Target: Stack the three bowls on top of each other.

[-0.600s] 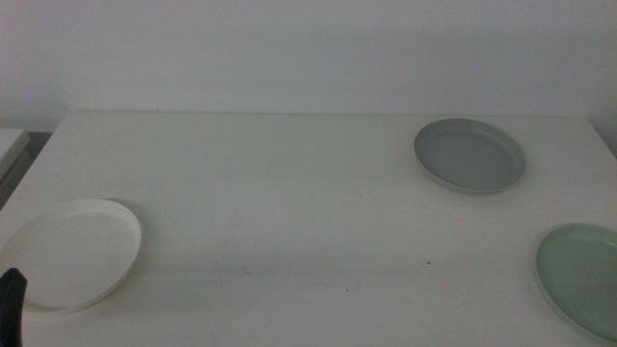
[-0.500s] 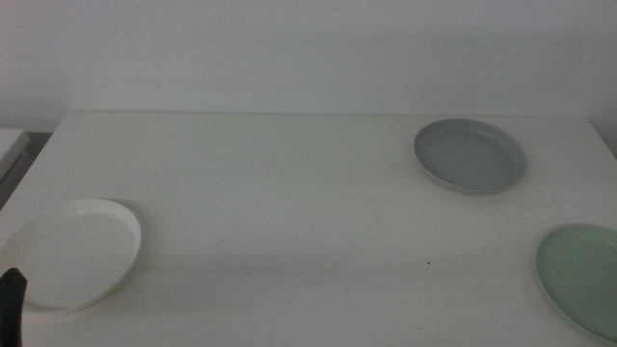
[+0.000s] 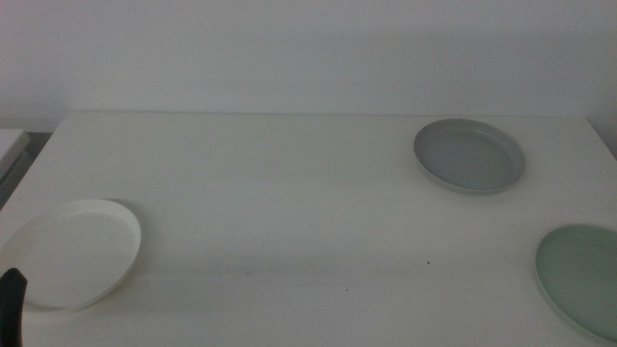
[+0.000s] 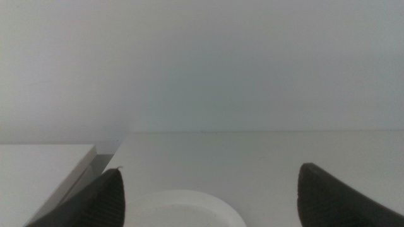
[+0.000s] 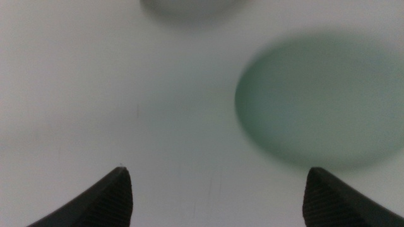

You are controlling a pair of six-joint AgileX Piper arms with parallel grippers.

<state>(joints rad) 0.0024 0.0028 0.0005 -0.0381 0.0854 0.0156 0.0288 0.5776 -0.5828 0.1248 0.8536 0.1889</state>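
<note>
Smooth white table (image 3: 289,193); three separate shallow round bowls (image 3: 469,154)

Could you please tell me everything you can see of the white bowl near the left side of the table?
The white bowl is a shallow, round, plate-like dish with a low rim, plain and smooth, matching the white table it sits on. It lies upright and flat, empty, near the table's front left edge, far from the other two bowls. Nothing touches it. The left gripper hangs just short of it, jaws open, with the bowl's far rim showing between them in the left wrist view.
</note>
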